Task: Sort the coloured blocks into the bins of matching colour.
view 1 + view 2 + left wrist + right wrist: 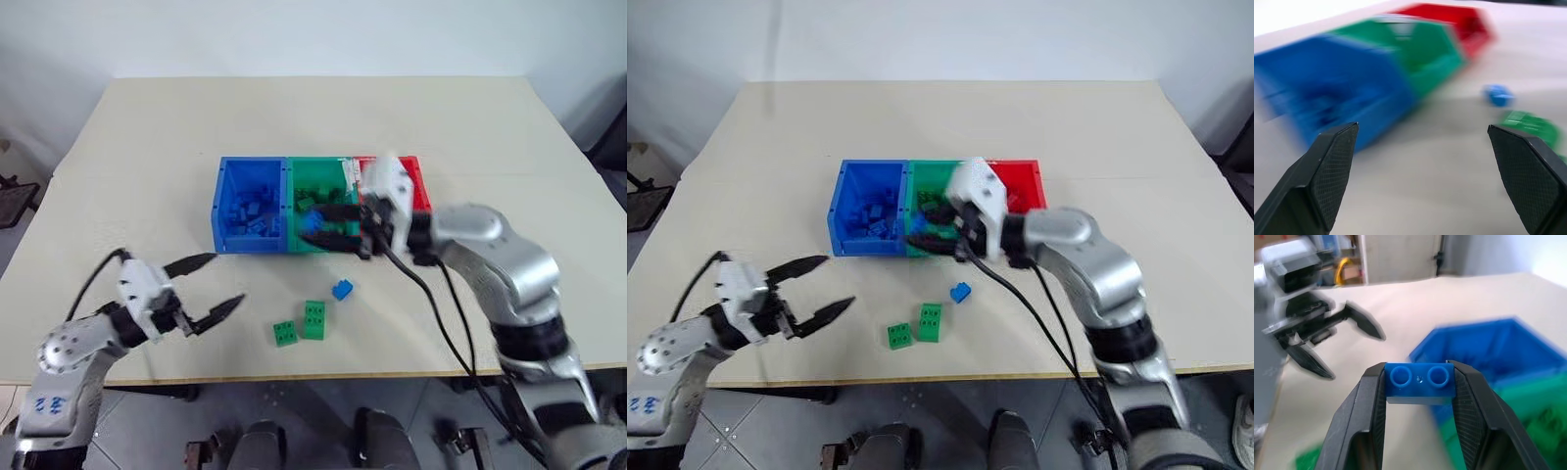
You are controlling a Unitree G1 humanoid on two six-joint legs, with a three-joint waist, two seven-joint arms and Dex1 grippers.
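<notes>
Three joined bins stand mid-table: blue (227, 211), green (328, 176) and red (419, 184). My right gripper (312, 225) hovers at the front of the green bin, beside the blue one, shut on a small blue block (1420, 380). Several blue blocks lie in the blue bin, and some green ones in the green bin. On the table in front of the bins lie one blue block (343, 290) and two green blocks (286, 333) (314, 319). My left gripper (225, 281) stands open and empty, low at the front left, pointing toward those loose blocks.
The beige table (147, 137) has free room around the bins. Its front edge runs just below the green blocks. A black cable (446, 323) hangs from my right arm over the table's front right part.
</notes>
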